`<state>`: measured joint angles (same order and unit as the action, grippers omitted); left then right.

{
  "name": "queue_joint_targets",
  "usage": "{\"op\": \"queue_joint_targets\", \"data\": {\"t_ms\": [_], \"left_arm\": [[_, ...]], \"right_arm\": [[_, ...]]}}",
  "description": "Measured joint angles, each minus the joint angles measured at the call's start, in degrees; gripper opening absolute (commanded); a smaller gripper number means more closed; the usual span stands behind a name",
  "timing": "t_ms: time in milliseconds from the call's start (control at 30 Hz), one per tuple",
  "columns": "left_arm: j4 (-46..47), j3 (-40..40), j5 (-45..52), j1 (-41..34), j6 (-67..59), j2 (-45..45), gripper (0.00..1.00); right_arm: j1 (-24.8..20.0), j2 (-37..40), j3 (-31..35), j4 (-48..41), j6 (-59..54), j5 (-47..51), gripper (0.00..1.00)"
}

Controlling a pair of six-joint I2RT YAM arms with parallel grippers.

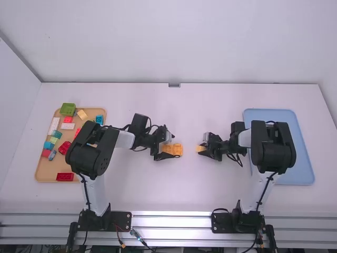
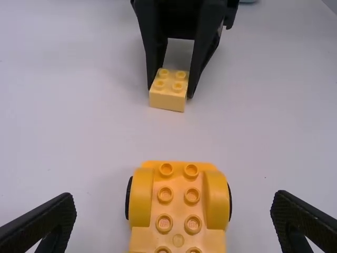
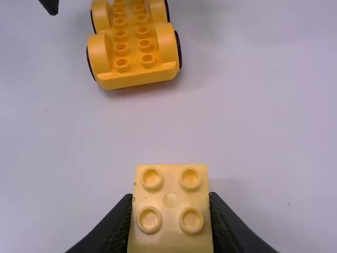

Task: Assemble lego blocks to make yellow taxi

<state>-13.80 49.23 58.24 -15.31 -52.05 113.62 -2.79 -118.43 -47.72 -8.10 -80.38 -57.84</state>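
At the middle of the table my left gripper (image 1: 165, 146) stands open around the orange-yellow wheeled car base (image 1: 174, 149). In the left wrist view the fingers of my left gripper (image 2: 174, 224) are wide apart, one on each side of the studded car base (image 2: 179, 211), touching neither side. To the right, my right gripper (image 1: 204, 149) is shut on a pale yellow block (image 1: 200, 148). In the right wrist view my right gripper (image 3: 171, 211) pinches that four-stud block (image 3: 170, 216) by its sides, studs up, apart from the car base (image 3: 134, 58).
A tan tray (image 1: 42, 171) at the left holds several loose blocks, red, green, blue, white and yellow, partly behind the left arm. At the right lies a blue tray (image 1: 303, 171), partly under the right arm. A gap of bare table separates the grippers.
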Motion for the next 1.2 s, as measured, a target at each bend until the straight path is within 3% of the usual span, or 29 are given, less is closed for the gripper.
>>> {"op": "queue_joint_targets", "data": {"t_ms": [400, 800, 967, 1000, 1067, 1200], "left_arm": [[4.1, 0.0, 0.0, 0.0, -3.0, 0.3, 0.99], [-1.7, 0.5, -0.9, 0.0, -3.0, 6.2, 0.98], [-1.7, 0.5, -0.7, 0.4, -2.8, 6.3, 0.83], [-1.5, 0.5, -0.8, 0.6, -2.6, 6.3, 0.72], [-0.7, 0.7, -0.8, 0.6, -3.3, 6.3, 0.64], [-0.2, 0.7, -0.8, 0.6, -4.8, 6.3, 0.53]], "right_arm": [[1.0, 0.0, -5.3, -9.6, -0.1, -0.2, 0.29], [6.1, 0.0, -17.0, -33.4, -12.3, -2.3, 0.29], [7.2, 0.0, -19.3, -35.8, -14.3, -2.8, 0.26], [7.5, 0.0, -19.6, -35.5, -14.5, -3.1, 0.26], [8.0, 0.0, -19.7, -35.5, -14.5, -3.5, 0.25], [8.6, 0.0, -19.7, -35.2, -13.7, -4.0, 0.24]]}}
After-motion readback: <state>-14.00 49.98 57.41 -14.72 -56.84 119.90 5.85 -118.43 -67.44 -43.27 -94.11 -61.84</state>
